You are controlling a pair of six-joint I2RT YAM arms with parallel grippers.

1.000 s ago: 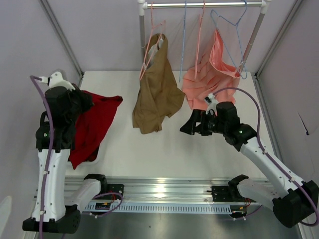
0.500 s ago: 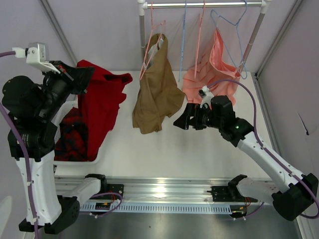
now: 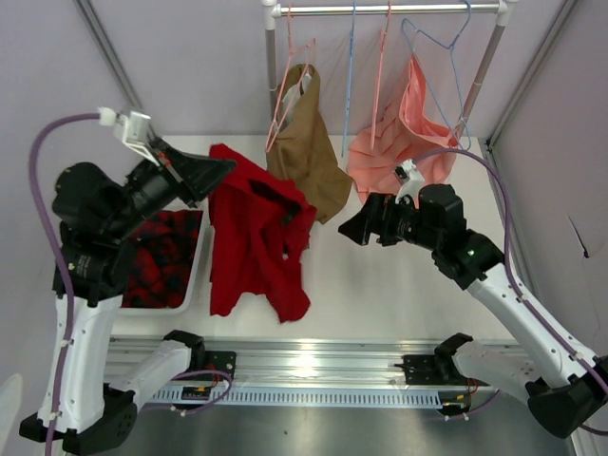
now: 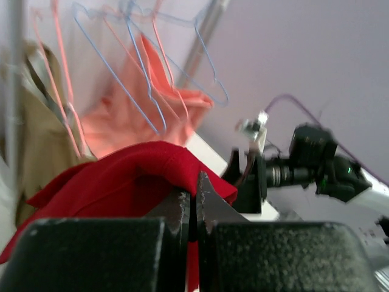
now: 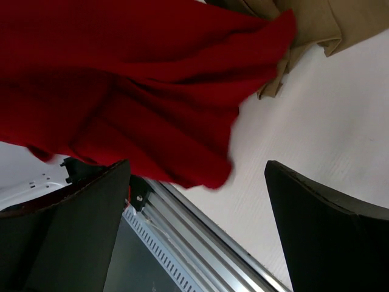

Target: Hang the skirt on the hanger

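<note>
The left claw (image 3: 215, 172) is clamped tight on the skirt (image 3: 252, 237), which dangles over the bench (image 3: 380, 285), left of centre. The right claw (image 3: 350, 232) gapes wide and empty, just right of the cloth.

White counter (image 3: 380, 294), white bin (image 3: 157, 310) on its left side holding a red-and-black plaid garment (image 3: 161, 256), clothes rack (image 3: 484, 71) standing at the far edge, metal rail (image 3: 313, 366) along the near edge.

L fingers (image 4: 176, 212) pinched on red skirt (image 4: 121, 179); pink garment (image 4: 137, 115) behind, R arm (image 4: 310, 161) at right.
</note>
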